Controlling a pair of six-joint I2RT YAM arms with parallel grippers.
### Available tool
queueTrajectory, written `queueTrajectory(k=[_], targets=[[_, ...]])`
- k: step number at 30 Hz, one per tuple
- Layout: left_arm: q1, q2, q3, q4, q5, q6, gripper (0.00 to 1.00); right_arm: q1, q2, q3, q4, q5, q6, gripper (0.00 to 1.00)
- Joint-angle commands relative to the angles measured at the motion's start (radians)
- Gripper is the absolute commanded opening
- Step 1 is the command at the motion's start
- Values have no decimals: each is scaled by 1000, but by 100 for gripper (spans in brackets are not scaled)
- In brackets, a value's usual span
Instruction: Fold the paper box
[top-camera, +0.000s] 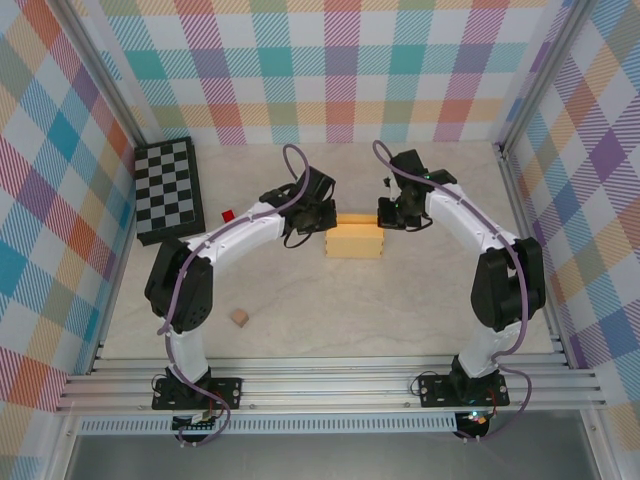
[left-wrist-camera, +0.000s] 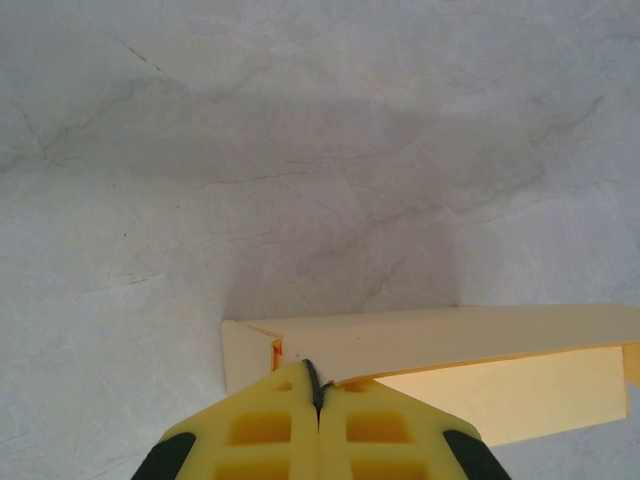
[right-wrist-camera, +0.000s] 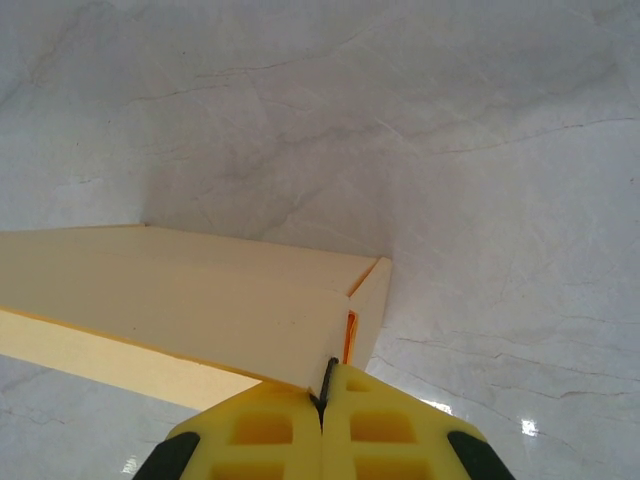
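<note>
The paper box (top-camera: 355, 241) is a pale yellow-orange card shape lying mid-table, partly folded, with a long panel raised over its base. My left gripper (top-camera: 318, 222) is at the box's left end and my right gripper (top-camera: 385, 215) at its right end. In the left wrist view the gripper (left-wrist-camera: 316, 385) is shut, its tips against the box (left-wrist-camera: 480, 350) at a corner, where the panel's edge sits between the fingers. The right wrist view is a mirror of this: the shut gripper (right-wrist-camera: 327, 385) touches the corner of the box (right-wrist-camera: 200, 300). The panel's edge is clamped at a corner between each pair of fingers.
A folded chessboard (top-camera: 168, 190) lies at the back left. A small red block (top-camera: 228, 215) sits beside it, close to the left arm. A small tan cube (top-camera: 239, 317) rests near the front left. Plaid walls enclose the table on three sides.
</note>
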Motion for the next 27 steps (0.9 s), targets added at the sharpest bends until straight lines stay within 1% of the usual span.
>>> queueTrajectory(k=[1, 5, 9, 16, 20, 24, 27], targets=[[-19, -5, -53, -46, -2, 45, 0, 7, 1, -32, -21, 16, -26, 0], [-25, -18, -70, -51, -17, 119, 0, 7, -7, -47, -15, 21, -38, 0], [-25, -43, -107, -29, -11, 132, 0, 6, -12, -56, -11, 18, -40, 0], [-37, -93, -235, 82, -21, 71, 0, 13, -40, -109, 48, 22, -26, 0], [-45, -114, -296, 126, -51, 15, 0, 22, -57, -145, 71, 46, -17, 0], [-53, -126, -335, 145, -94, -7, 0, 28, -83, -187, 103, 65, -9, 0], [-52, -133, -367, 169, -103, -38, 0, 33, -94, -211, 120, 83, -6, 0]])
